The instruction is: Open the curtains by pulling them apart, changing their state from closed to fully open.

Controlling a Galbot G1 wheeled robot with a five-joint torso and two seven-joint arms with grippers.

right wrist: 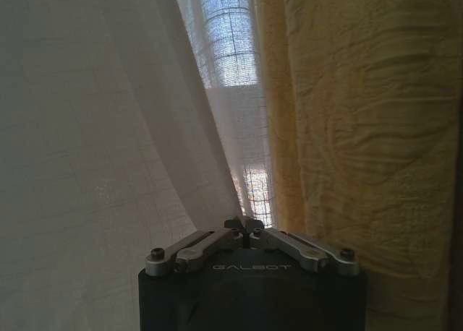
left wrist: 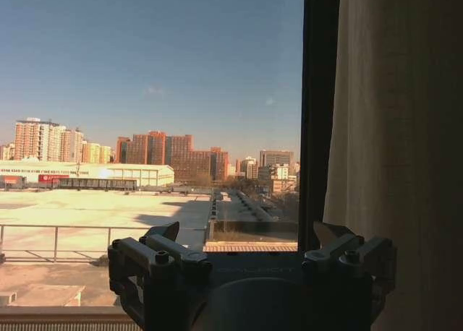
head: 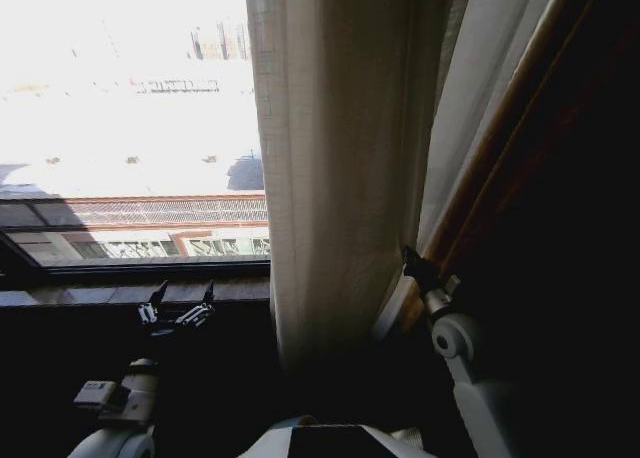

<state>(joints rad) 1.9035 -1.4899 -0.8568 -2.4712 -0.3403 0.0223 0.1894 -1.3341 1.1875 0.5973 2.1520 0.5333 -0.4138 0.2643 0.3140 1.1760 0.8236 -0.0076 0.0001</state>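
Right tool (right wrist: 246, 226) pinched tight on sheer white pleated curtains (head: 335, 178), bunching them toward the window's right edge; left tool (head: 178, 308) idle, spread wide, empty.

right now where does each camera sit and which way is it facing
Head view: high on the robot, looking forward and down at the window and curtains; left gripper and right gripper show.
Left wrist view: behind the open left gripper, facing out the window.
Right wrist view: behind the shut right gripper, against the curtains.
All three share the curtains.
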